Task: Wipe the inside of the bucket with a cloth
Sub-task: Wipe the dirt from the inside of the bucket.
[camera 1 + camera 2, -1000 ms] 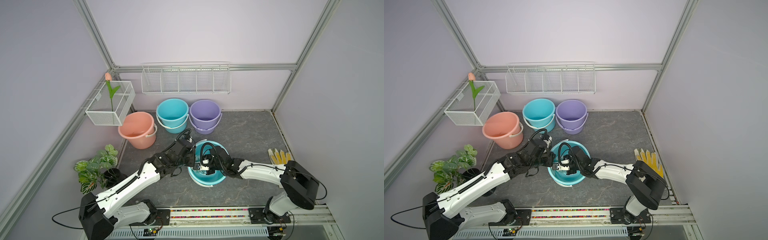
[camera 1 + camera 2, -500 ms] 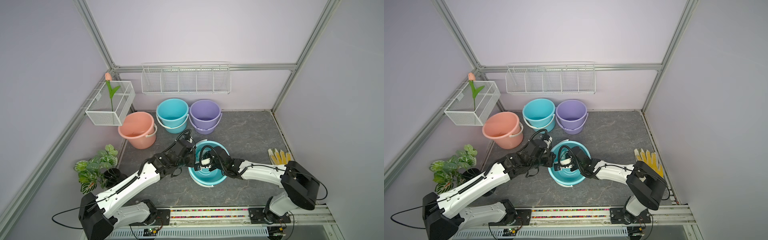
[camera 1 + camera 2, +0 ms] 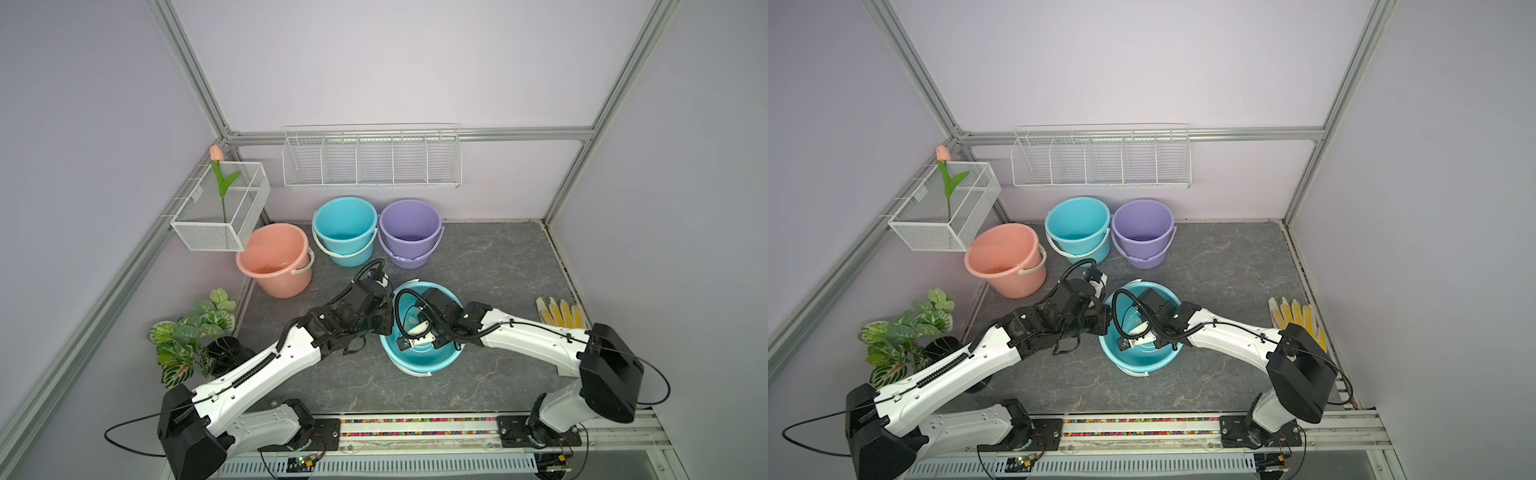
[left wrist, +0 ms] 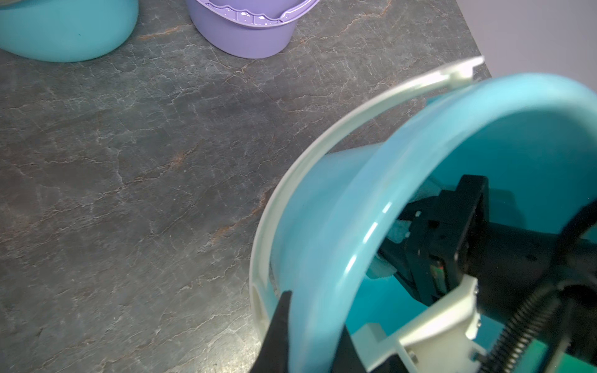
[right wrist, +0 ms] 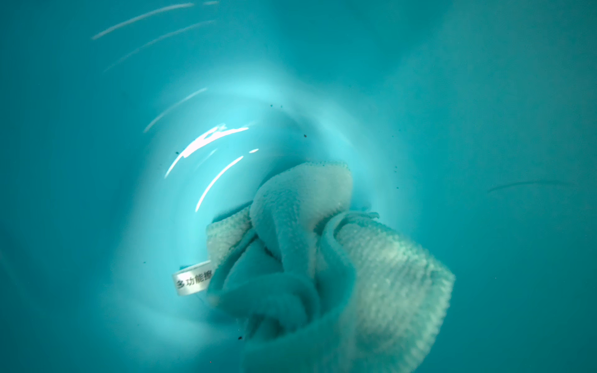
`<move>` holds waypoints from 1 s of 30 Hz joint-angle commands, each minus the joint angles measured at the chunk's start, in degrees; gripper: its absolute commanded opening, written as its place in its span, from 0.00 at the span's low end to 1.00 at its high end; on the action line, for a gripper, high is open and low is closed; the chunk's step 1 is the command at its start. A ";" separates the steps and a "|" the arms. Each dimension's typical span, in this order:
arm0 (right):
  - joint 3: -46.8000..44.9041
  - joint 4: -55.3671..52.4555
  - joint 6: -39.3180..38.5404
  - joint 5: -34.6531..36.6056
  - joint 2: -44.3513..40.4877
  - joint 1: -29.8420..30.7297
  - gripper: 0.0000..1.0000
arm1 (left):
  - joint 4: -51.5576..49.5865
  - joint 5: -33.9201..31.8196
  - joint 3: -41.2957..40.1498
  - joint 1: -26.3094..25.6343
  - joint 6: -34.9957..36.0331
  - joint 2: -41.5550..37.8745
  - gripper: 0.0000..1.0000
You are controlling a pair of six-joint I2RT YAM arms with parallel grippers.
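The long white left arm stretches low over the grey marbled tabletop. Its left gripper is clenched on the rim of the tilted turquoise plastic bucket. The white right arm reaches in opposite, and the right gripper is clamped on the bunched pale mint-green terry cloth near the bucket's bottom. A salmon-pink bucket, an upright turquoise bucket and a lilac bucket stand behind. A yellow-and-white glove lies well apart.

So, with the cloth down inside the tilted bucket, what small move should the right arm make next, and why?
Probably sweep the cloth sideways across the bucket wall toward the dark specks. The right gripper is shut on the bunched cloth deep inside, the left gripper pinches the rim, steadying the bucket, and specks dot the wall beside the cloth.
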 commanded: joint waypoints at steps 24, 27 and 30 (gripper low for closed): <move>-6.70 22.66 21.35 -38.63 2.20 -1.63 0.07 | 2.96 -0.87 0.68 -0.27 -0.94 0.23 0.00; -10.00 33.00 24.13 -35.97 2.19 -1.46 0.06 | 3.11 -0.72 0.52 -0.45 -1.02 0.12 0.00; -12.56 41.03 25.19 -31.75 2.19 -0.93 0.07 | 3.14 -0.69 0.42 -0.54 -1.11 -0.07 0.00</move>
